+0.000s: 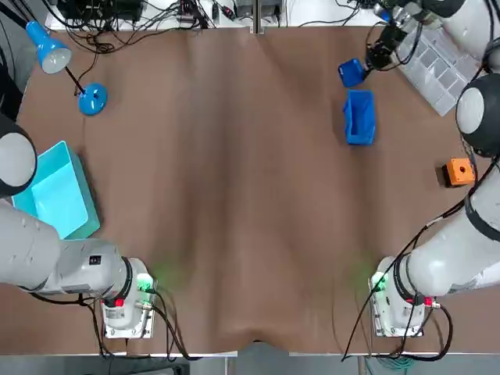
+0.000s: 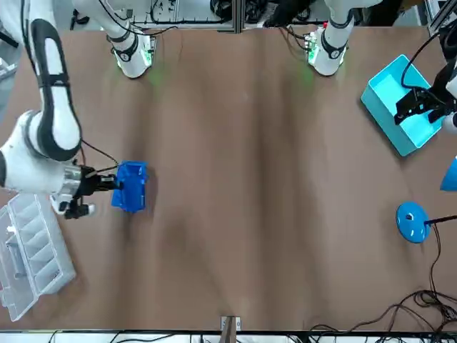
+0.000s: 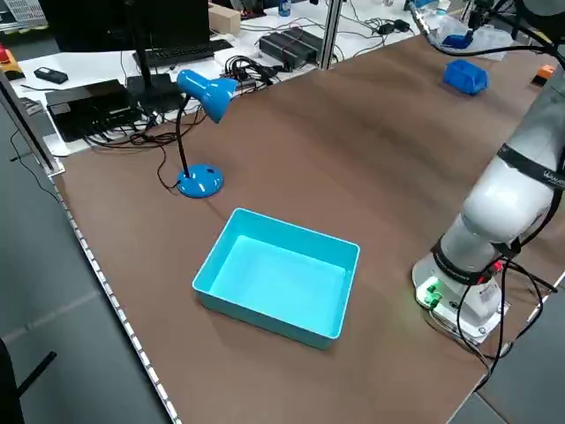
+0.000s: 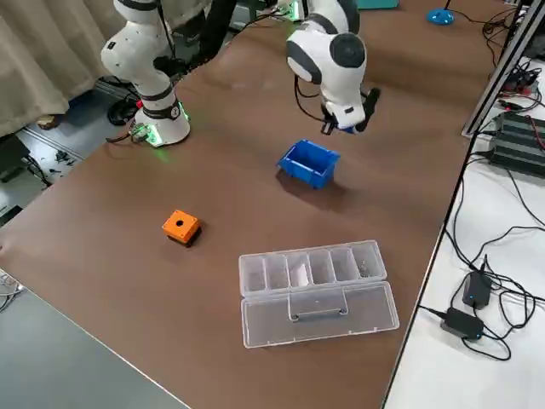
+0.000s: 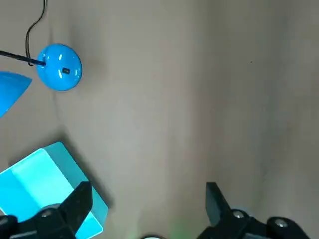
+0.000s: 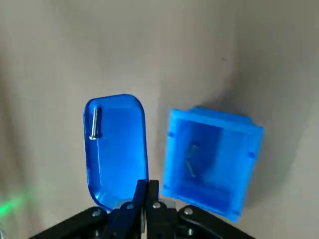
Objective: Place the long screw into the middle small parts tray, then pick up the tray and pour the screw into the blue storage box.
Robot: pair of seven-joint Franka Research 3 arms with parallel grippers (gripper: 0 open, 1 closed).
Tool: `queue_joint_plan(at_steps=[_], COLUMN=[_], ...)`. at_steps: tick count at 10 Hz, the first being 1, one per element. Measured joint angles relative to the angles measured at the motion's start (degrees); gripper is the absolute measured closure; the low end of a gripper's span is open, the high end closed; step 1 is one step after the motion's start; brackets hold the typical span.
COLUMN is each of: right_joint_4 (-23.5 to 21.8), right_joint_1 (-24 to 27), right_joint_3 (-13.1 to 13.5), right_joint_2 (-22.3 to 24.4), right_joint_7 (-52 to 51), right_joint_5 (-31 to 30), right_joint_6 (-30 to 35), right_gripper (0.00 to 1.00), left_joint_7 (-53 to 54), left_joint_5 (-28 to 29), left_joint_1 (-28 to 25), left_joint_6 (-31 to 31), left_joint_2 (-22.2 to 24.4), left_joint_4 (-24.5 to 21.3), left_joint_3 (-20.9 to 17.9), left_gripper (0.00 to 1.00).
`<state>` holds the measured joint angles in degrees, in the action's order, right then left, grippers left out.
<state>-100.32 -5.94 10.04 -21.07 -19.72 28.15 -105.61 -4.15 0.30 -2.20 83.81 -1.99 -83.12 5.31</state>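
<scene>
My right gripper (image 6: 147, 186) is shut on the near rim of a small blue parts tray (image 6: 115, 149), which it holds above the table. One long silver screw (image 6: 93, 123) lies at the tray's far end. The open blue storage box (image 6: 212, 162) stands right beside the tray, and small screws (image 6: 190, 159) lie on its floor. From overhead, the tray (image 1: 353, 72) hangs just beyond the box (image 1: 359, 117) at the far right of the table. My left gripper (image 5: 144, 204) is open and holds nothing, hovering near the teal bin.
A teal bin (image 1: 55, 191) sits at the left edge, with a blue desk lamp (image 1: 91, 99) behind it. An orange cube (image 1: 460, 171) and a clear compartment organiser (image 1: 437, 55) lie at the right. Cables run along the far edge.
</scene>
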Motion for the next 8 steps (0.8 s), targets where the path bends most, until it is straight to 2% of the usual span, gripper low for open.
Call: queue_joint_plan(at_steps=[2,5,8], right_joint_4=[0.0,0.0,0.01], right_joint_1=[2.81,3.29,3.21], right_joint_3=[0.05,-0.39,-0.58], right_joint_2=[0.3,0.77,0.89], right_joint_7=[-1.28,-1.41,-1.4], right_joint_5=[-3.84,-11.76,-13.79], right_joint_6=[2.29,3.59,7.67], right_gripper=[0.97,0.97,0.97], left_joint_7=[0.0,0.0,0.0], left_joint_5=[0.0,-0.02,-0.04], left_joint_1=[0.0,0.17,0.74], left_joint_6=[1.27,2.82,2.89], left_joint_2=[-0.54,-1.63,-1.7], left_joint_4=[-0.02,-0.02,-0.02], left_joint_3=[0.01,0.23,1.21], left_gripper=[0.0,0.0,0.0])
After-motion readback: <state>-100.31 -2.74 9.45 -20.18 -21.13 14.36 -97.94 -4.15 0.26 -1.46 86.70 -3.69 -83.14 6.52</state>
